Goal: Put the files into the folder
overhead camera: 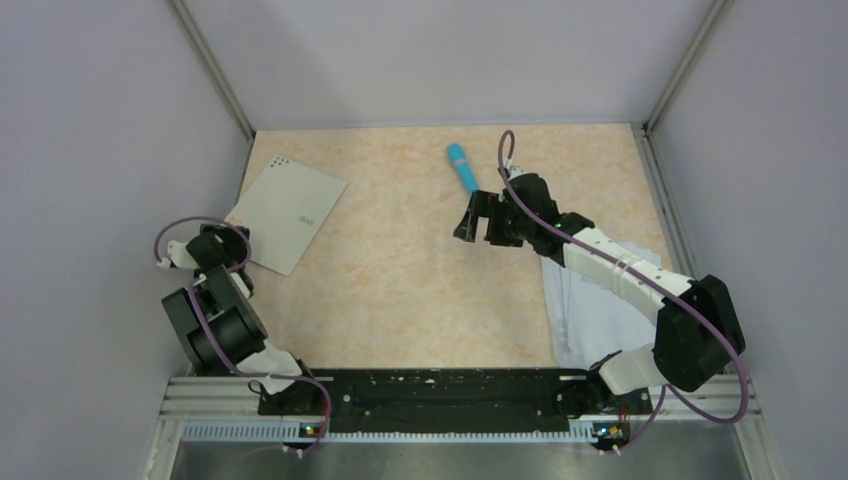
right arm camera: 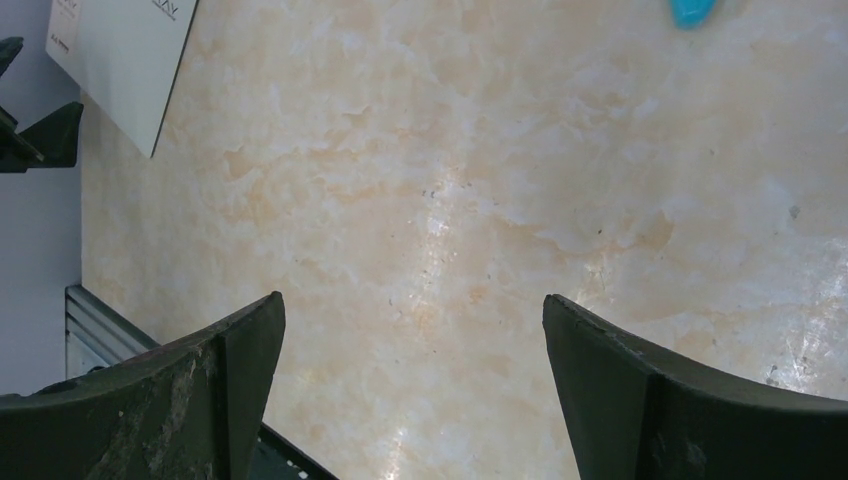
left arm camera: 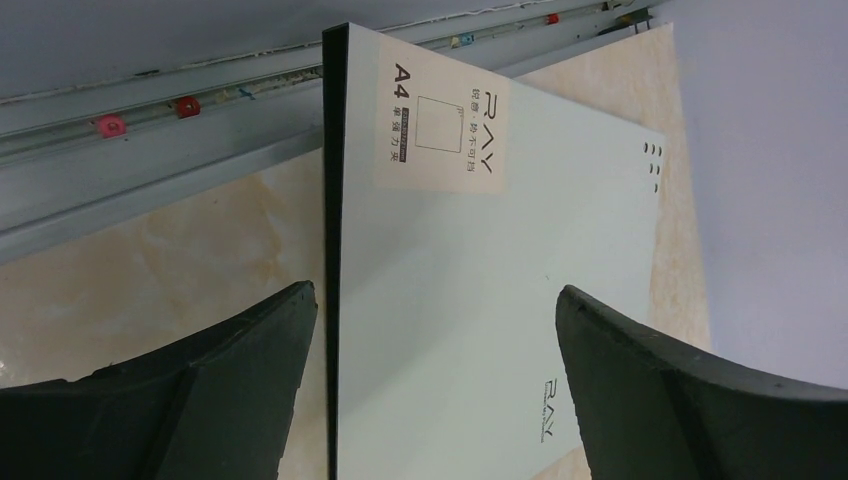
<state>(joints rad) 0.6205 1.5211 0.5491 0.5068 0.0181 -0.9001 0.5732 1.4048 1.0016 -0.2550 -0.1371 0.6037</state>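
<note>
Near the left edge of the tabletop (overhead camera: 400, 270), the closed folder (overhead camera: 288, 213) lies just ahead of the left pincer (left arm camera: 435, 295), which is wide open and empty; its spine runs away from the pincer. The files (overhead camera: 600, 315) lie at the right edge.

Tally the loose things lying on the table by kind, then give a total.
Folder: 1
Stack of paper files: 1
Blue stick: 1
Total: 3

Grey folder (left arm camera: 500, 260) beneath the spread left pincer (left arm camera: 435, 292)
</note>
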